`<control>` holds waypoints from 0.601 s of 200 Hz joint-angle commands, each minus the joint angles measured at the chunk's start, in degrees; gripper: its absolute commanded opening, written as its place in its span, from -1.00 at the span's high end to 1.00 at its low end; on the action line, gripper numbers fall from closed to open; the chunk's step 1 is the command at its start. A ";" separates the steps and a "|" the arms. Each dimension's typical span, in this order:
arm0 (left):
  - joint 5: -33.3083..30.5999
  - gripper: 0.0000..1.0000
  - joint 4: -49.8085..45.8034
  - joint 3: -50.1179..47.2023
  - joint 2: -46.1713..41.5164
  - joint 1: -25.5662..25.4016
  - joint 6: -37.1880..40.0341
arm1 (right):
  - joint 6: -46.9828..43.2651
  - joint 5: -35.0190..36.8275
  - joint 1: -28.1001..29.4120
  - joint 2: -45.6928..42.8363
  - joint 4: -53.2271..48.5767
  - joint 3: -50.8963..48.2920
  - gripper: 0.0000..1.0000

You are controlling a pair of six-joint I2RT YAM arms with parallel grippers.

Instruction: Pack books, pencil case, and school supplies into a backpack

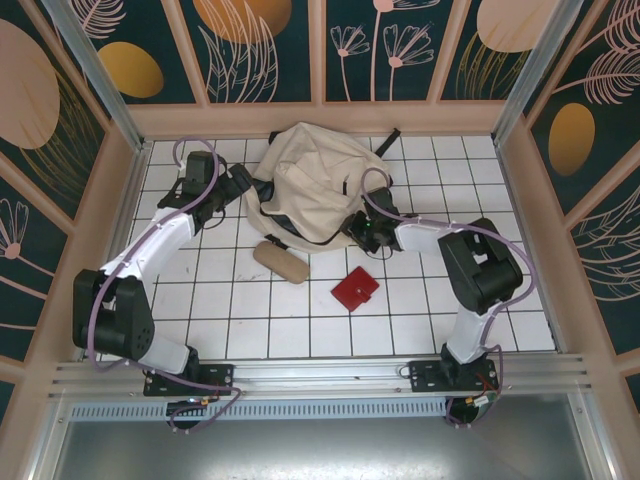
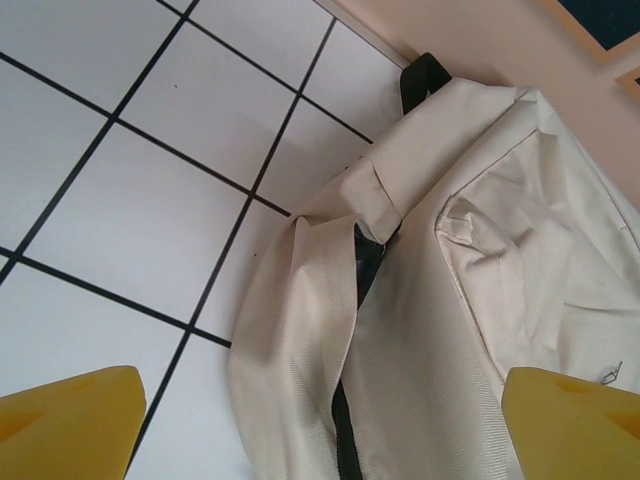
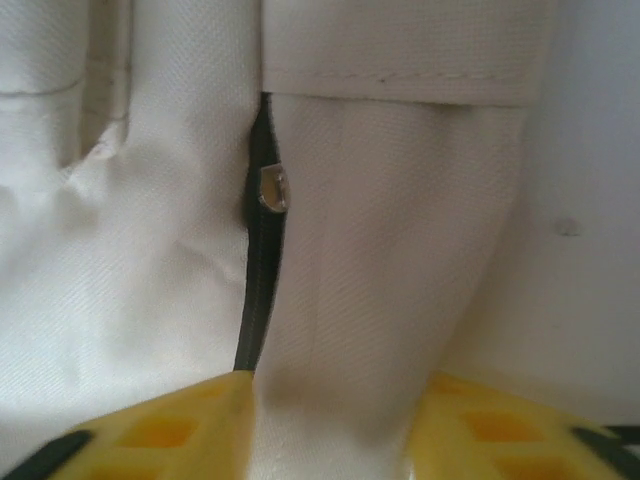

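Note:
The cream-beige backpack [image 1: 315,185] lies crumpled at the back middle of the tiled table. My left gripper [image 1: 243,187] is at its left edge, open wide. In the left wrist view its yellow fingertips [image 2: 70,425] straddle the backpack fabric [image 2: 450,330] and a dark zip gap, without touching them. My right gripper [image 1: 357,228] is at the bag's lower right edge. In the right wrist view its jaws [image 3: 330,430] pinch a fold of beige fabric beside the dark zip line [image 3: 262,290]. The tan pencil case [image 1: 281,262] and the red square case [image 1: 355,289] lie on the tiles in front. The books are out of view.
Wooden walls [image 1: 320,118] close in the table at the back and sides. A black strap [image 1: 388,140] sticks out behind the backpack. White tiles [image 1: 250,320] stretch between the two loose items and the arm bases.

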 commanded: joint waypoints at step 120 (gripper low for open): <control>21.32 -0.69 6.02 8.47 13.70 -0.05 10.17 | -30.24 14.81 -21.90 -5.16 -11.20 8.04 0.75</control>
